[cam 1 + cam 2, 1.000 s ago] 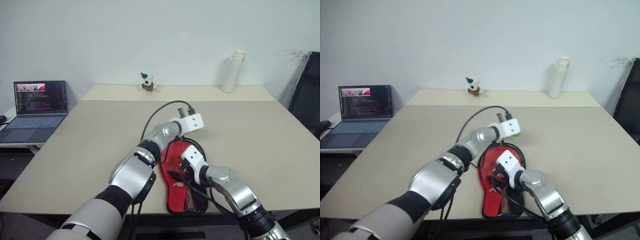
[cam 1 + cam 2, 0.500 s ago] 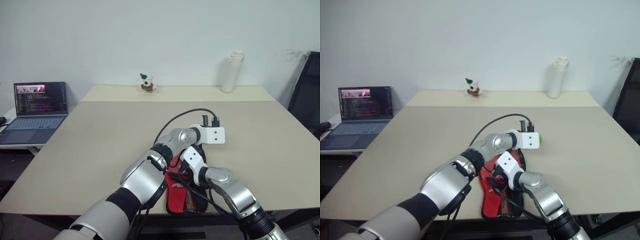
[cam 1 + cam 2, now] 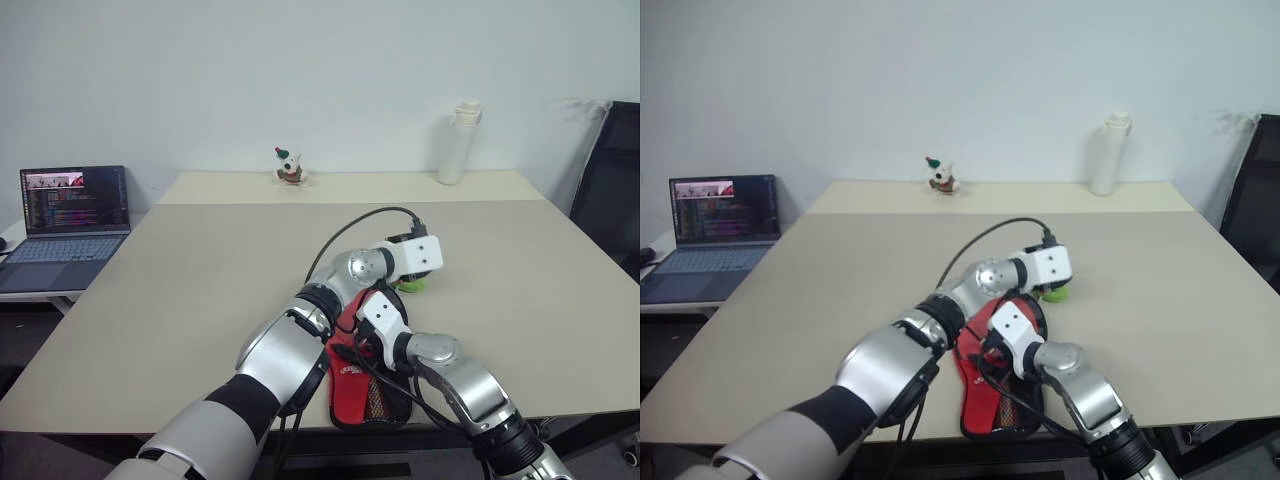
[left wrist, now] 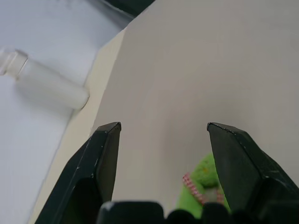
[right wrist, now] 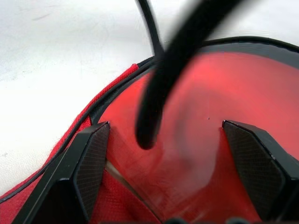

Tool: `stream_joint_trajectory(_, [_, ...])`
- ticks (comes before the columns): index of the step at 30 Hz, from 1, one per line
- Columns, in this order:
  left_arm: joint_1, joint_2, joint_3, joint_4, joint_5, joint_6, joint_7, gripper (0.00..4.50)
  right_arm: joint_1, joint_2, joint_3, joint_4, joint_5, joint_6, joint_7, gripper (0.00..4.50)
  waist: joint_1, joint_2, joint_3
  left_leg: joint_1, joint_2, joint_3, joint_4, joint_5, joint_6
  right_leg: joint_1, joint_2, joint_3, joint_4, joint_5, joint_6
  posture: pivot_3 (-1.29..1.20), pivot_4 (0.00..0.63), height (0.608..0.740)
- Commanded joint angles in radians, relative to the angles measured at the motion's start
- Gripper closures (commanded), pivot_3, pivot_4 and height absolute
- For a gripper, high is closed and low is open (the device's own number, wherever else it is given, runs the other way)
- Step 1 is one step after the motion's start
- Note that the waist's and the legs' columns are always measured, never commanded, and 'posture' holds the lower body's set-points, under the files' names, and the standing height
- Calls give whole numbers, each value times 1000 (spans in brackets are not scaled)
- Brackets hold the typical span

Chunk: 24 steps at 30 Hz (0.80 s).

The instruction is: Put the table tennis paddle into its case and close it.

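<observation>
Under the right gripper: the case (image 3: 368,385) lies flat on the table (image 3: 180,290), red side up.
Charm: the green charm (image 4: 205,184) lies on the table below the left gripper's fingers.
Left gripper (image 4: 162,128): fingers spread, holding nothing.
Right gripper (image 5: 166,128): fingers spread wide over the case's red face.
Bottle (image 3: 455,142): well beyond the left gripper, at the table's far edge.

A wide beige table (image 3: 200,270) stands against a plain white wall (image 3: 300,70), with a white bottle (image 3: 456,142) and a small figurine (image 3: 289,166) at its far edge, an open laptop (image 3: 68,210) on a side desk, and a black chair (image 3: 612,180) opposite
</observation>
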Motion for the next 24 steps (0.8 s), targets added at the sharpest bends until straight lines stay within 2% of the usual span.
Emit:
stream_joint_trajectory(1, [-39, 56, 104, -52, -106, 10, -18, 1225, 42, -54, -34, -79, 57, 133, 49, 298, 1, 0, 0, -1, 0, 0, 0, 0, 0, 0, 0, 0, 0, 0, 0, 0, 150, 740])
stream_joint_trajectory(4, [-22, 99, 183, -68, -190, 33, -80, 1225, 48, -72, -134, -230, 162, 236, 72, 298, 2, -1, 1, -3, 0, -1, 0, 0, 0, -1, -1, -1, -1, 0, 0, 0, 150, 740])
stream_joint_trajectory(7, [24, 136, 231, -92, -257, 49, -208, 1225, 37, -88, -257, -343, 270, 339, 82, 298, 2, -2, 3, -5, 1, -1, 0, 0, 0, -4, -1, -1, 0, 0, 0, 0, 150, 740])
stream_joint_trajectory(13, [193, 202, 287, -233, -412, 167, -583, 1225, -3, -199, -432, -395, 371, 425, 91, 298, 1, -2, 3, -6, 1, 0, 0, 0, 0, -6, -2, 0, 0, 0, 0, 0, 150, 740])
stream_joint_trajectory(16, [305, 249, 277, -392, -469, 281, -732, 1225, -23, -269, -464, -340, 371, 393, 100, 298, -1, -1, 5, -6, 1, 0, 0, 0, 0, -6, 0, 0, 1, 0, -1, 0, 150, 740])
stream_joint_trajectory(19, [411, 291, 241, -564, -491, 393, -815, 1225, -74, -293, -457, -230, 338, 328, 82, 298, -1, -1, 5, -6, 1, 0, 0, 0, 0, -7, 0, 1, 2, 0, -1, 0, 150, 740])
stream_joint_trajectory(22, [485, 316, 207, -663, -483, 446, -818, 1225, -158, -271, -432, -71, 275, 243, 23, 298, 0, -1, 5, -5, 1, 1, 0, 0, 0, -6, 0, 2, 3, 0, -1, 0, 150, 740])
stream_joint_trajectory(24, [521, 316, 182, -662, -440, 401, -747, 1225, -271, -219, -397, 133, 196, 167, -64, 298, -2, -1, 5, -5, 1, 1, 1, 0, 0, -6, -1, 2, 3, 0, -1, 0, 150, 740])
